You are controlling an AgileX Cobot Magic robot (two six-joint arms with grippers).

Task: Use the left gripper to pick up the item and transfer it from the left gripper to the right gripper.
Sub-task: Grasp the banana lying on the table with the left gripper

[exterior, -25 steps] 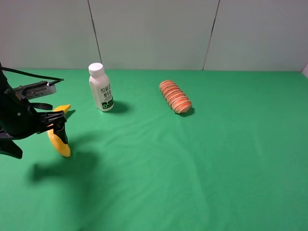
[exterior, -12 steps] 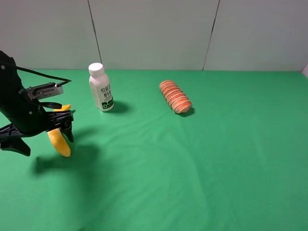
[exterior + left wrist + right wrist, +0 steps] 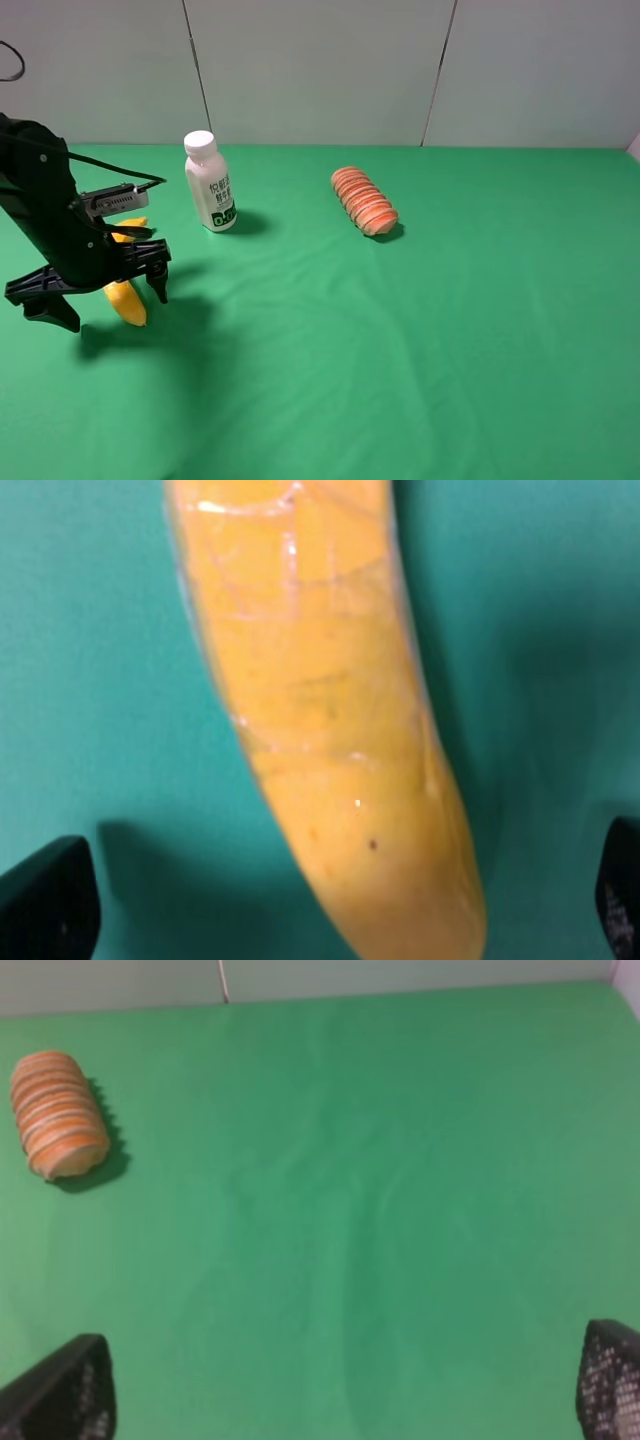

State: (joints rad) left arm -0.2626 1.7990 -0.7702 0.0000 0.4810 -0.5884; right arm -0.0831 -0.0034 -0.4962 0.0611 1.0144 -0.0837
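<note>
We see one bench (image 3: 450, 350), covered in green cloth, carrying everything. One black arm (image 3: 48, 205) leans in over its left side in the high view. The arm ends in the left pincer (image 3: 103, 298), which stands wide, one finger to the left and one to the right of the fruit.

The right pincer (image 3: 335, 1390) shows only in its own wrist view. It too stands wide, with green cloth between its two fingertips (image 3: 60, 1390). That makes two pincers in all.

One white bottle (image 3: 211, 183) stands upright at the far left, just right of the arm. One ridged orange-pink loaf (image 3: 364, 200) lies near the far middle, well apart from the bottle.

One banana (image 3: 125, 300) lies on the cloth at the left, partly hidden behind the arm. Its long axis runs far to near, with one tip towards the bottle's side and the blunt end towards the near edge.

In the left wrist view the banana (image 3: 330, 730) runs straight through the gap of the left pincer (image 3: 330, 895), crosswise to the line between the fingertips (image 3: 45, 900). Cloth shows on both sides of it, so neither finger touches it.
</note>
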